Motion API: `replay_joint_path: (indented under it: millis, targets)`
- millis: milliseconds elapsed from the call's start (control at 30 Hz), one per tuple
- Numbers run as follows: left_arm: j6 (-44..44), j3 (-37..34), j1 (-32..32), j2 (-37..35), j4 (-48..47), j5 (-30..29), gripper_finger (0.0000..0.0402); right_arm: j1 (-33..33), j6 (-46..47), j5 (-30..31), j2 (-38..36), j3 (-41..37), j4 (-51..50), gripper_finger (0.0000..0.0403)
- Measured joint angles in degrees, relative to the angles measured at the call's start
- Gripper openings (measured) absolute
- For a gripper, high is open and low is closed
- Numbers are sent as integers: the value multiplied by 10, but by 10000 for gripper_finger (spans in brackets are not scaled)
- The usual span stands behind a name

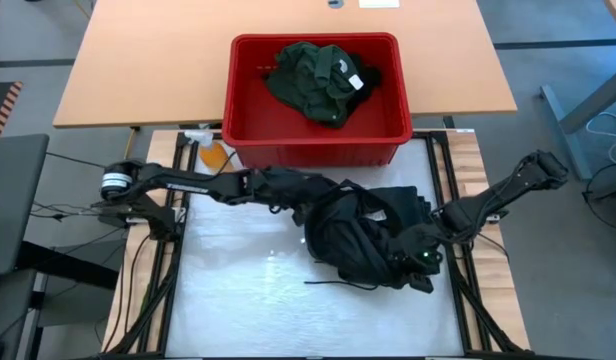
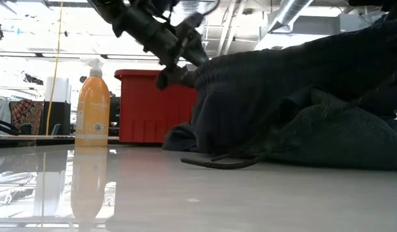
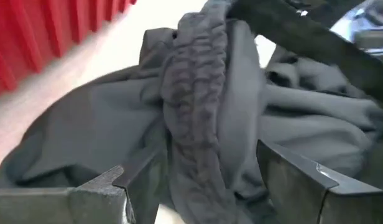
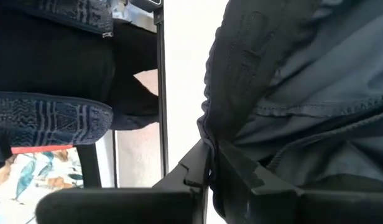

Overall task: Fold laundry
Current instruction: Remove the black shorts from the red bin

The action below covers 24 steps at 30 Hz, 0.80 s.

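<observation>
A heap of black laundry [image 1: 363, 235] lies on the white mat, right of centre. Its gathered waistband [image 3: 194, 106] runs between the fingers of my left gripper [image 1: 288, 200], which comes in open from the table's left, with a gap on each side. My right gripper [image 1: 423, 258] is at the heap's near right side, shut on black cloth [image 4: 291, 93]. A green garment [image 1: 313, 80] lies in the red basket [image 1: 238, 90] beyond the mat. My left gripper stands with one finger [image 3: 110, 183] on each side of the waistband; whether they touch the cloth I cannot tell. My right gripper pinches a fold of the black garment [image 4: 211, 134] between its two fingers, slanting down from the table's right. One layer or several, I cannot tell. The cloth drapes over the fingers, and the rest of the heap lies on the mat.
An orange spray bottle [image 2: 93, 106] stands at the mat's far left corner beside the basket. A black drawstring [image 1: 338, 285] trails from the heap toward the left. The mat's near left part [image 1: 238, 290] is bare.
</observation>
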Motion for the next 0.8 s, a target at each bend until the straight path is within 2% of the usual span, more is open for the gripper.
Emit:
replay_joint_path:
  millis: [133,333,433,567,600,800]
  targets:
    - [8,12,1,24,-7,-20,238,-10,-17,-11,0,0,-5,57]
    - [20,12,-7,28,-39,-6,224,-35,-63,-20,-6,0,-14,57]
    - [26,12,-10,28,-47,3,168,-57,-98,-20,-8,0,-15,57]
    - [26,12,-10,25,-56,26,40,-104,-131,-32,-11,0,-12,57]
    - [26,12,-10,18,-72,29,21,-117,-134,-38,-11,0,-9,57]
    - [64,12,-5,-54,-153,12,3,-188,-192,-48,-11,0,-8,57]
